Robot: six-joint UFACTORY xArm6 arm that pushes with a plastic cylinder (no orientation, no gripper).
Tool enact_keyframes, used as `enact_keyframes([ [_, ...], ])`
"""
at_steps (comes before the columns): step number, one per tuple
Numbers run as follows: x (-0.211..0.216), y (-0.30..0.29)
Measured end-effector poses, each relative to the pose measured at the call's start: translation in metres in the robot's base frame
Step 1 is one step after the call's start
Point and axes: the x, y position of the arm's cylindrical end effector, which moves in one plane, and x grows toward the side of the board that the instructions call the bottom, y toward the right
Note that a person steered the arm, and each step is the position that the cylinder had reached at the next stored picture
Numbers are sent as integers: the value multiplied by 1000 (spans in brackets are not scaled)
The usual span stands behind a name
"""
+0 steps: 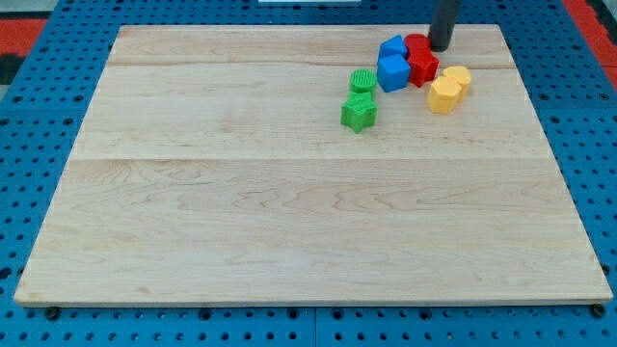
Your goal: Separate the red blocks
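Two red blocks lie touching near the view's top right: one red block (pixel 416 43) at the back, partly hidden by the rod, and a red star-shaped block (pixel 423 66) in front of it. My tip (pixel 440 47) stands just right of the back red block, touching or nearly touching it. Two blue blocks press against the reds' left side: a blue block (pixel 390 45) at the back and a blue cube (pixel 393 72) in front.
Two yellow blocks (pixel 445 93) (pixel 458 78) lie together right of the red star. A green cylinder (pixel 362 81) and a green star block (pixel 359 113) sit lower left of the blue cube. The wooden board (pixel 289 212) rests on a blue pegboard.
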Motion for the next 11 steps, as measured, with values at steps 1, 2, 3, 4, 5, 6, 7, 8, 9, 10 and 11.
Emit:
enact_keyframes([
  [1,0,14],
  [2,0,14],
  [3,6,14],
  [4,17,14],
  [5,18,4],
  [6,18,-15],
  [7,18,-31],
  [8,18,-39],
  [9,20,-42],
  [10,25,-52],
  [11,27,-85],
])
